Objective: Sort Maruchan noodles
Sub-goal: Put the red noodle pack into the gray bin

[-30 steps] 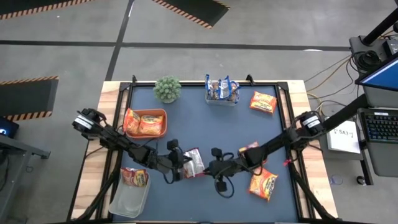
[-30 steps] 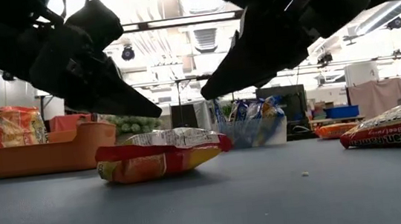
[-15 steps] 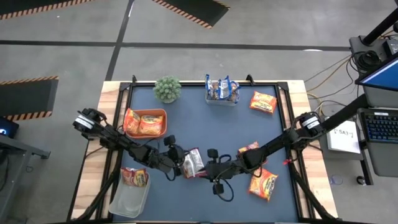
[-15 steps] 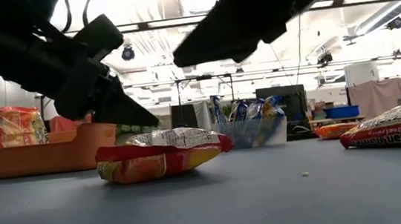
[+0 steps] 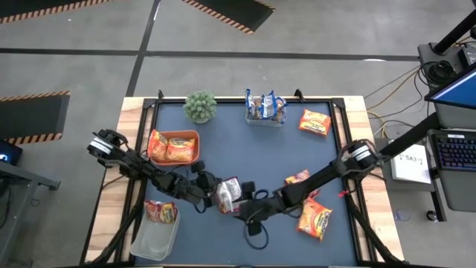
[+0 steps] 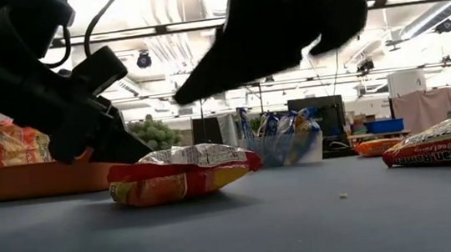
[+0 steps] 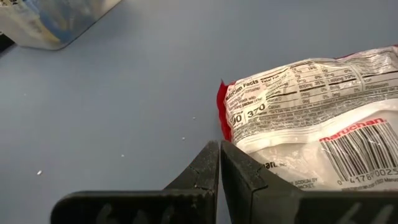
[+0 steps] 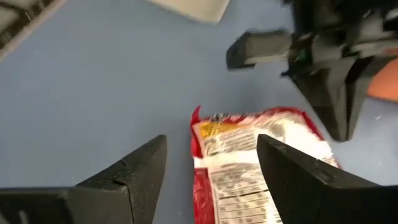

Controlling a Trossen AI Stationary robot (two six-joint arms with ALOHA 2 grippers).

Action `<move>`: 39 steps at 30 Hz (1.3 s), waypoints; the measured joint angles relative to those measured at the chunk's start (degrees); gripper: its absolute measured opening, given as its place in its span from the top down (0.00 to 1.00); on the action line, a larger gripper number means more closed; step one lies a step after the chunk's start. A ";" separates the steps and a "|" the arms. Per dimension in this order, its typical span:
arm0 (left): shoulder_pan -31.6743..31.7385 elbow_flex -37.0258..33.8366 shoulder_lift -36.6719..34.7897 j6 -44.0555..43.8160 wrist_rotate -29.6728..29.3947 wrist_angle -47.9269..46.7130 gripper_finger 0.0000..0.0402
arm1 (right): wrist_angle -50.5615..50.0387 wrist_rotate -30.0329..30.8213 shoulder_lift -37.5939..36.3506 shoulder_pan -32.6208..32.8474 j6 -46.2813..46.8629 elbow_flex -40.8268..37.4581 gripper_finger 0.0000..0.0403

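While right gripper (image 8: 211, 171) jaws gape, left gripper (image 7: 220, 163) jaws closed; packet (image 5: 228, 195) face-down.

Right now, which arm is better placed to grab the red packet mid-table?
Right, probably. The right gripper has its fingers open toward the red packet, while the left gripper is shut beside its edge.

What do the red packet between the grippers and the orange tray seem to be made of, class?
Red packet: thin glossy plastic film, likely, judging by its crinkles and printed label. Orange tray: probably smooth moulded plastic, with its even colour and rounded rim.
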 joint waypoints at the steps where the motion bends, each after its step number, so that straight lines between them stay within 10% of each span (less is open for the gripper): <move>1: 0.00 -0.28 0.00 -0.03 0.10 0.49 1.00 | -1.68 0.04 0.86 -0.02 0.46 1.32 0.40; 25: 0.04 -1.18 3.28 -0.67 3.24 3.04 1.00 | -28.67 18.07 14.17 0.02 -1.24 18.95 0.46; 39: 0.01 0.74 4.24 1.93 4.20 3.15 1.00 | -28.61 19.63 13.84 0.09 -2.28 18.98 0.77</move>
